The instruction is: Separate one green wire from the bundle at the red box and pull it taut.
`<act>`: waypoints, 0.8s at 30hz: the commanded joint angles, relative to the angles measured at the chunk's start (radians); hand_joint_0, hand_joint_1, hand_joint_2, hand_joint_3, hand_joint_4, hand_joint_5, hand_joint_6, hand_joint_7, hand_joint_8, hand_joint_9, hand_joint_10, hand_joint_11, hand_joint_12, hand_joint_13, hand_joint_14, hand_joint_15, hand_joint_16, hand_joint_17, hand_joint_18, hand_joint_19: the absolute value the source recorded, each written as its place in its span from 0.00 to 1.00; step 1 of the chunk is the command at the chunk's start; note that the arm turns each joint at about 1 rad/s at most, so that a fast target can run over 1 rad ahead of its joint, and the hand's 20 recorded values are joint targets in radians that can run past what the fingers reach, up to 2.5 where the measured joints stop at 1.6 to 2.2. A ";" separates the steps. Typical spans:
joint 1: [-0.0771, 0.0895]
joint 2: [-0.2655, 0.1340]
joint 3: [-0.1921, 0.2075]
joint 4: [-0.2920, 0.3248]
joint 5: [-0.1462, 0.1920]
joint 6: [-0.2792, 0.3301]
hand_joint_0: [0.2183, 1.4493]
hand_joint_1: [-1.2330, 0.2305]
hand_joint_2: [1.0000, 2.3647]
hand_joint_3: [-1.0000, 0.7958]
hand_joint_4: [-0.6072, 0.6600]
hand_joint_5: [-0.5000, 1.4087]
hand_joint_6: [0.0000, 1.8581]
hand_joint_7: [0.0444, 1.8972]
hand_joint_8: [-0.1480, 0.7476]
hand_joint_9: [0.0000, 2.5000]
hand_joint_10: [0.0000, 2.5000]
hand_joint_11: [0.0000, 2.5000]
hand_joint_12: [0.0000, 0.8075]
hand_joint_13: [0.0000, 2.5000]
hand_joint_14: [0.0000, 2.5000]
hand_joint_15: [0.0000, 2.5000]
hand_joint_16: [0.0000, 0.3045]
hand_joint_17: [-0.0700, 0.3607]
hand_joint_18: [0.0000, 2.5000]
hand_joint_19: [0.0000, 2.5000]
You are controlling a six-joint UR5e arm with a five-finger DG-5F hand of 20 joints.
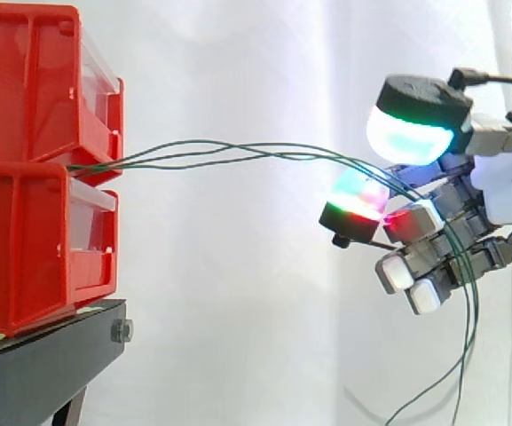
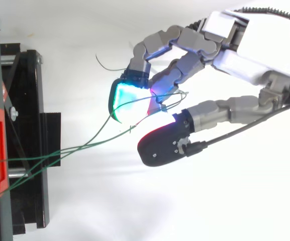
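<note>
Green wires (image 1: pixel 282 151): thin bundle, out from the seam between two stacked bins, arching rightward to the hand in a shallow curve. Slack, not taut. Strands tight together at the bins, slightly fanned mid-span, gathered again at the hand.

Hand (image 1: pixel 504 191): in from the right, level with the seam, well apart from the bins. Fingers curled, partly open round the green wires. Bundle threaded between upper pad (image 1: pixel 411 133), glowing white and cyan, and lower pad (image 1: pixel 358 197), green over red. Pads apart from each other, not touching. Beyond the pads, strands bent downward across the curled fingers, hanging loose to the bottom edge of the side view. Which single strand held apart, if any: not resolvable.

From above: strands crossing over the stand, climbing toward the gap between the cyan-lit pad and the black-backed one. One small loop beside the magenta-lit finger. One stray end curling free just past the cyan-lit pad.

Upper red bin (image 1: pixel 25 89) directly atop lower red bin (image 1: pixel 25 240), both at left.

Black stand (image 1: pixel 43 368) beneath the bins.

White curtain (image 1: pixel 238 311) behind everything.
</note>
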 commanded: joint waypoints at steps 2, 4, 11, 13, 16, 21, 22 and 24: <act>0.000 0.000 0.013 -0.033 -0.001 0.000 0.23 0.43 0.00 0.28 0.58 0.18 0.45 0.52 0.50 0.45 0.01 0.45 0.51 0.31 0.01 0.28 0.19 0.46 0.28 0.31; 0.000 0.000 0.013 -0.033 0.000 0.000 0.25 0.48 0.00 0.28 0.57 0.18 0.45 0.53 0.49 0.45 0.01 0.45 0.50 0.31 0.01 0.28 0.18 0.45 0.27 0.31; 0.000 0.000 0.015 -0.037 0.000 0.000 0.31 0.46 0.01 0.36 0.56 0.18 0.45 0.56 0.47 0.47 0.01 0.45 0.49 0.32 0.01 0.28 0.17 0.44 0.27 0.31; 0.000 0.000 0.015 -0.033 0.000 -0.002 0.31 0.42 0.01 0.39 0.57 0.18 0.46 0.56 0.47 0.46 0.01 0.45 0.49 0.32 0.01 0.28 0.17 0.44 0.27 0.31; 0.000 0.000 0.013 -0.033 0.000 -0.002 0.31 0.40 0.01 0.41 0.58 0.18 0.46 0.57 0.47 0.46 0.01 0.46 0.49 0.32 0.01 0.28 0.17 0.44 0.27 0.31; 0.000 0.000 0.013 -0.037 0.000 0.000 0.32 0.36 0.01 0.44 0.58 0.17 0.47 0.56 0.47 0.45 0.01 0.46 0.49 0.31 0.01 0.28 0.18 0.44 0.27 0.31; 0.000 0.000 0.013 -0.038 0.000 0.000 0.32 0.35 0.01 0.44 0.57 0.17 0.47 0.55 0.47 0.45 0.01 0.47 0.49 0.31 0.01 0.28 0.18 0.44 0.27 0.31; 0.000 0.000 0.015 -0.038 0.000 0.000 0.33 0.33 0.01 0.44 0.57 0.17 0.48 0.54 0.47 0.44 0.01 0.46 0.49 0.31 0.01 0.28 0.18 0.44 0.27 0.31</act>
